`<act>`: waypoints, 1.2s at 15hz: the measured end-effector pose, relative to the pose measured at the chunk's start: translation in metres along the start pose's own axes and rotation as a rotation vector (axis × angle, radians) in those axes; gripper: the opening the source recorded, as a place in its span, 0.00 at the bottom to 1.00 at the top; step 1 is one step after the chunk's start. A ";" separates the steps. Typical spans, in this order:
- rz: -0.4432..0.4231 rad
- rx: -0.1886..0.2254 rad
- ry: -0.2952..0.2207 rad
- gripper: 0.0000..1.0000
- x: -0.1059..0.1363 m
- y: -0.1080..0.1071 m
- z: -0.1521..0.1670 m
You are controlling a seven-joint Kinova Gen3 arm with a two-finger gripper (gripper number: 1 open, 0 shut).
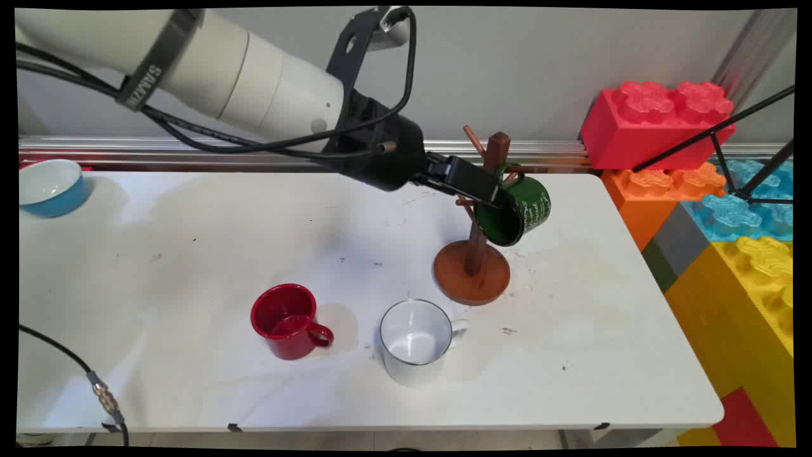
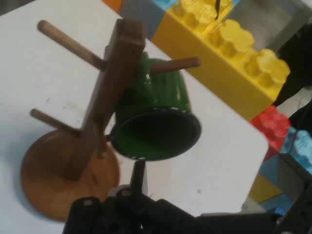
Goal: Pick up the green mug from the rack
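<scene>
A dark green mug (image 1: pixel 523 209) hangs by its handle on a peg of the brown wooden mug tree (image 1: pixel 472 270), its mouth tipped down and to the left. My gripper (image 1: pixel 493 193) is right at the mug's rim, reaching in from the left. In the hand view the green mug (image 2: pixel 156 131) faces me with its mouth open, beside the tree's post (image 2: pixel 105 105). One thin finger (image 2: pixel 138 175) ends just under the rim and nothing shows inside the mug. The gripper (image 2: pixel 216 165) looks open and holds nothing.
A red mug (image 1: pixel 285 320) and a white mug (image 1: pixel 415 339) stand upright near the front of the table. At the far left sits a blue bowl (image 1: pixel 49 187). Large toy blocks (image 1: pixel 729 209) are stacked past the table's right edge.
</scene>
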 end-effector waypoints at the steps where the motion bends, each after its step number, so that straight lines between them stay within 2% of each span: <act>1: -0.006 -0.011 0.009 1.00 -0.002 0.001 0.003; 6: -0.041 -0.041 0.052 1.00 -0.011 0.000 0.020; 18: -0.157 -0.051 0.116 1.00 -0.018 0.009 0.086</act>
